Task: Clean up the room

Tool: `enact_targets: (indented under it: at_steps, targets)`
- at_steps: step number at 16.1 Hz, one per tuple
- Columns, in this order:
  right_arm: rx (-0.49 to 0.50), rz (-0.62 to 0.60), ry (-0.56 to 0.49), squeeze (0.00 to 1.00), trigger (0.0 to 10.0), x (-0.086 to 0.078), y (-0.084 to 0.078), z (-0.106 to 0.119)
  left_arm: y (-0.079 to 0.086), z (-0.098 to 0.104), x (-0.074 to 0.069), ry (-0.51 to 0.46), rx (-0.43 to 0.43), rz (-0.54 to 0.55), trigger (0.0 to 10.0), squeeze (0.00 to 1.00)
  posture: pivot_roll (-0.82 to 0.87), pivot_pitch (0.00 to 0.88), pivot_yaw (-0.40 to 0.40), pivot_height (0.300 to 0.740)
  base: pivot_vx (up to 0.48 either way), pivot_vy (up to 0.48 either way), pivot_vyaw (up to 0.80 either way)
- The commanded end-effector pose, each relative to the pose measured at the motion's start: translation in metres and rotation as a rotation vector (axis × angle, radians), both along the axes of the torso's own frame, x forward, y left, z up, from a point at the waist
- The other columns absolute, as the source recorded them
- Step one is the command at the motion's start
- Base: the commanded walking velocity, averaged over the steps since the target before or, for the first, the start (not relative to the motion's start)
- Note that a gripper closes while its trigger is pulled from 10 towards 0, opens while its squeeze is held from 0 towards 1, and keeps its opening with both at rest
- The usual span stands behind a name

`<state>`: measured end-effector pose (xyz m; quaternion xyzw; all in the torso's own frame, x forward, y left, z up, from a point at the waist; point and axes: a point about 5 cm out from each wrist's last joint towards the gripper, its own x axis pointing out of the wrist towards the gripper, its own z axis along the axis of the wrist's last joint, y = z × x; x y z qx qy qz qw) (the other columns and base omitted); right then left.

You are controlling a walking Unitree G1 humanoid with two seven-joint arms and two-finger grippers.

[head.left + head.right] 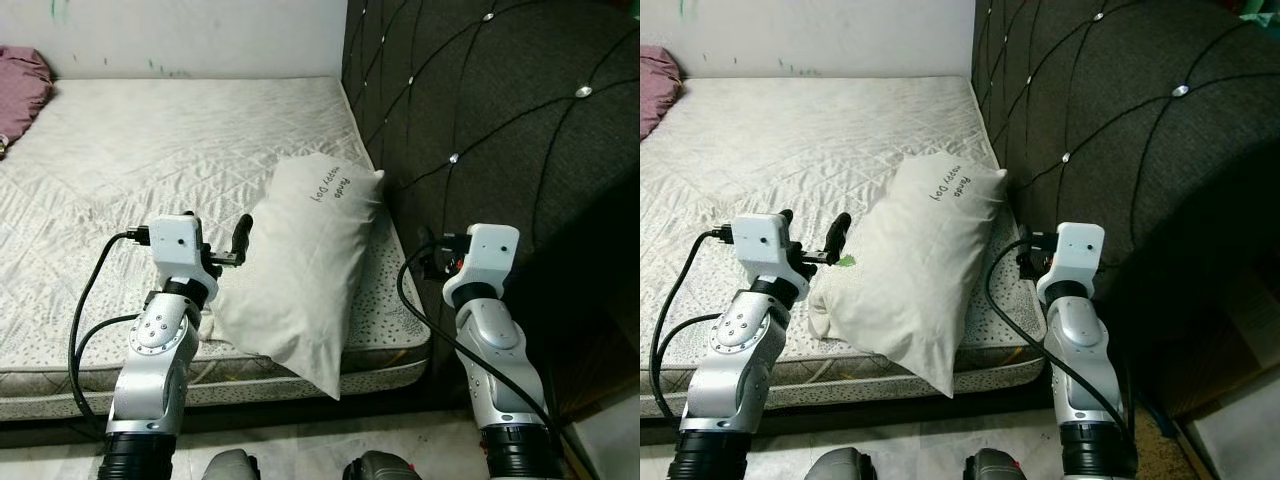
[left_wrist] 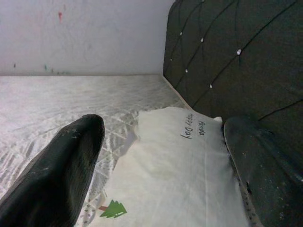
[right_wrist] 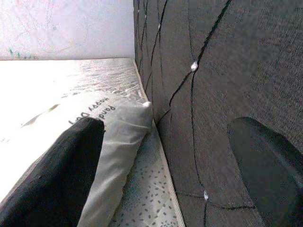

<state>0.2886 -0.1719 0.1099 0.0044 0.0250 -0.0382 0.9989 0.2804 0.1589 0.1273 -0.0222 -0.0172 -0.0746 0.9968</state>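
A cream pillow (image 1: 300, 270) with small dark writing lies on the mattress (image 1: 150, 150) against the dark headboard (image 1: 500, 120). Its near corner hangs over the bed's front edge. My left gripper (image 1: 218, 235) is open at the pillow's left edge, one black finger (image 1: 243, 232) close to the fabric. In the left wrist view the pillow (image 2: 175, 165) lies between and beyond the spread fingers (image 2: 71, 156). My right gripper (image 1: 428, 250) is open, to the right of the pillow, close to the headboard. The right wrist view shows the pillow's end (image 3: 113, 127) beside one finger (image 3: 57, 175).
A purple cloth (image 1: 20, 85) lies at the far left corner of the bed, by the white wall (image 1: 200, 35). The tufted headboard rises along the bed's right side. Two grey shoe-like things (image 1: 230, 465) stand on the floor at the bed's front edge.
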Motion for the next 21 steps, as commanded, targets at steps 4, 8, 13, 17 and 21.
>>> enact_targets:
  at_steps: [4,8,13,17,21]
  targets:
    - [-0.016,0.020,-0.014,0.00,10.0,0.003,0.002,0.004,0.002,0.002,0.000,-0.009,-0.004,-0.001,10.0,0.00,0.02,0.000,-0.016,0.704,0.480,0.000,0.00]
    - [-0.018,0.018,-0.016,0.00,10.0,0.004,0.001,0.005,0.002,0.002,0.001,-0.006,0.001,0.007,10.0,0.00,0.02,0.000,-0.018,0.704,0.480,0.000,0.00]
    - [-0.030,0.049,-0.026,0.00,10.0,0.003,0.002,0.006,0.000,0.000,0.001,-0.001,-0.007,0.012,10.0,0.00,0.02,0.000,-0.022,0.704,0.441,0.000,0.00]
    - [-0.035,0.052,-0.029,0.00,10.0,0.005,0.004,0.008,0.001,-0.003,0.001,0.025,-0.010,0.061,10.0,0.00,0.04,0.000,-0.031,0.704,0.065,0.000,0.73]
    - [-0.030,0.023,-0.041,0.00,10.0,0.009,-0.002,0.015,0.000,-0.009,-0.007,0.042,0.030,0.078,10.0,0.00,0.04,0.000,-0.042,0.704,0.000,0.000,0.00]
